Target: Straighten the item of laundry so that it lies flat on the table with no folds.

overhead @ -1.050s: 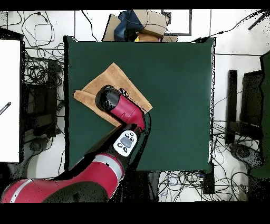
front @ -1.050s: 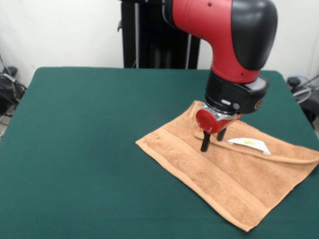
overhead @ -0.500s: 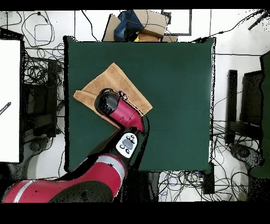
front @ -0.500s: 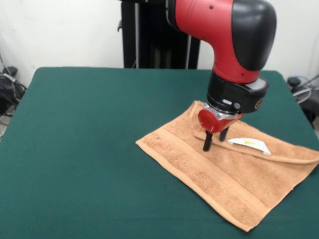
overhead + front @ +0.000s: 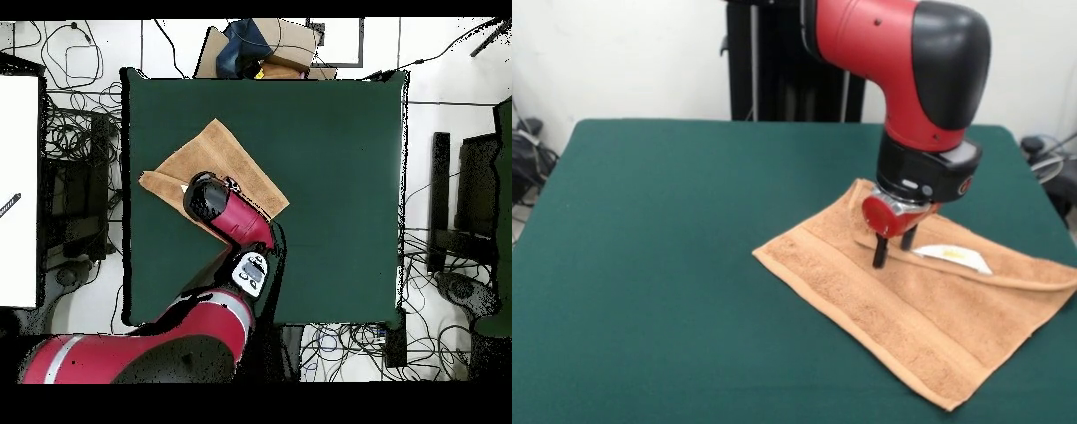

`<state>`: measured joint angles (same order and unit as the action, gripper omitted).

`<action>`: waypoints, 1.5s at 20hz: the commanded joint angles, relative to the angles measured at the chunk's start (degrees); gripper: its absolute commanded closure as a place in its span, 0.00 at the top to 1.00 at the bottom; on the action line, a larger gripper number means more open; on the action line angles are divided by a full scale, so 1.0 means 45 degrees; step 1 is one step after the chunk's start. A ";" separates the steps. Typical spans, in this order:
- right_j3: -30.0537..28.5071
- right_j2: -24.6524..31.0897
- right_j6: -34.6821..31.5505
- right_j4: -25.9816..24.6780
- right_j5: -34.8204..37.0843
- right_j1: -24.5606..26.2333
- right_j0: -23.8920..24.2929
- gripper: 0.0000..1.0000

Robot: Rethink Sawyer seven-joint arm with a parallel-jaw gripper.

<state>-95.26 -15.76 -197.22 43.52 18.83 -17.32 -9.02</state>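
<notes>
One orange-brown terry hand towel lies on the green felt table, toward the right side of it in the front view, with its far right tip reaching the table's edge. It sits turned at an angle to the table's sides, one corner pointing toward the table's middle. A woven border band runs along its near left side. Most of the cloth is spread out, but the far part is doubled over: a folded flap lies across the towel there, its rolled edge running from beside the gripper out to the right tip. A small white label shows on top of that flap, just right of the gripper.

The Sawyer's gripper points straight down over the towel's far left part. Its two black fingers stand wide open, with a wide gap between them and nothing held; the nearer tip reaches the cloth at the flap's edge, though whether it presses in cannot be told.

In the overhead view the red and black arm covers the part of the towel nearest the robot, and the gripper is hidden beneath it.
</notes>
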 commanded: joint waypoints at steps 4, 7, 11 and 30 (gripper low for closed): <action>-0.0761 0.1931 0.0284 -0.1201 -0.1475 0.0699 0.0580 1.00; -0.0627 0.2022 0.0199 -0.1393 -0.1565 0.0803 0.0695 1.00; -0.0420 0.2012 0.0145 -0.1527 -0.1471 0.0874 0.0752 1.00; -0.0335 0.1239 -0.0614 -0.1390 0.1135 -0.0367 0.0272 1.00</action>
<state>-95.22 -12.94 -197.22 38.86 19.66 -18.96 -7.39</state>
